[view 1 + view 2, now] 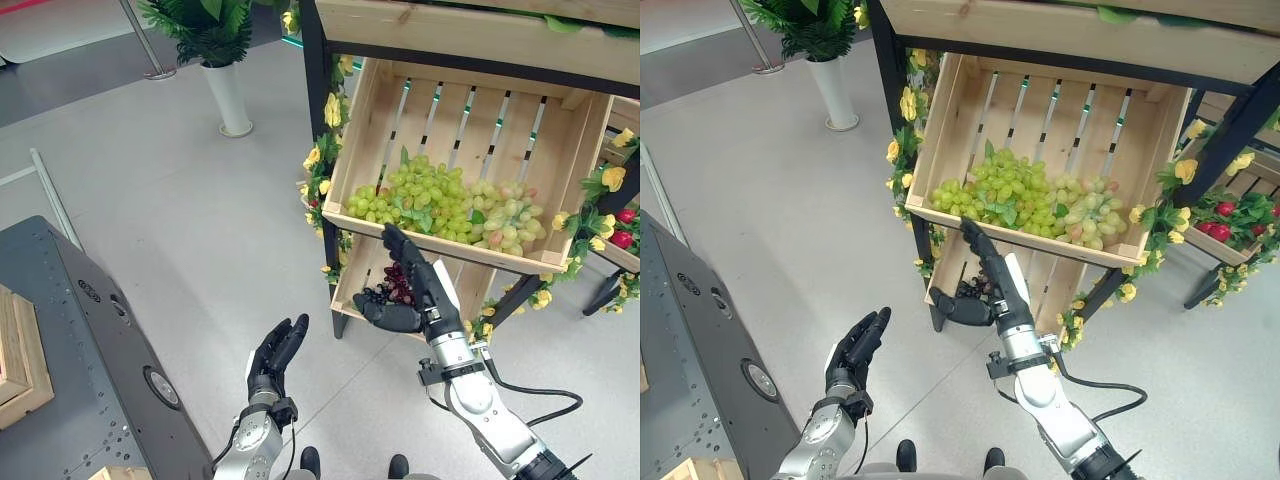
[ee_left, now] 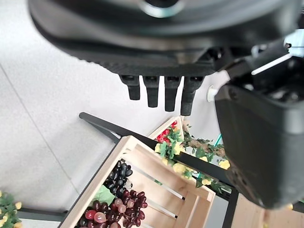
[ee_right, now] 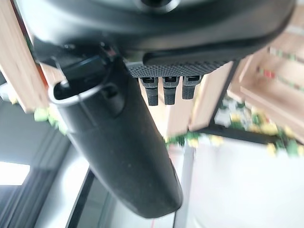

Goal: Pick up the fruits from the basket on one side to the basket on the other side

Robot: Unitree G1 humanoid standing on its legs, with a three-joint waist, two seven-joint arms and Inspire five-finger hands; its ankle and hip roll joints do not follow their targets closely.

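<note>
Right hand (image 1: 415, 290) is raised in front of the wooden display stand, just below the front board of the upper crate (image 1: 372, 110). Fingers are straight and point up toward that board; thumb stands out to the side. The hand is open and holds nothing. Its own wrist view confirms straight fingers (image 3: 164, 90) with nothing between them and the thumb.

Upper crate is tilted toward the robot and holds a pile of green grapes (image 1: 425, 200), with a few paler, pinkish bunches at the right end of the pile (image 1: 510, 215). None of these is touched by the hand.

Lower crate (image 1: 350, 285) sits beneath it, also tilted. Dark purple grapes (image 1: 398, 280) lie in it, directly behind the right hand as seen from the head camera; contact cannot be told. The left wrist view shows the same dark bunches (image 2: 114, 202) in the slatted crate.

Left hand (image 1: 277, 350) is low, over the grey floor, well apart from the stand, fingers straight, empty.

Yellow artificial flowers (image 1: 332, 110) trim the stand's black frame. A neighbouring crate at right holds red fruit (image 1: 622, 228). A potted plant in a white pot (image 1: 228, 95) stands on the floor behind.
</note>
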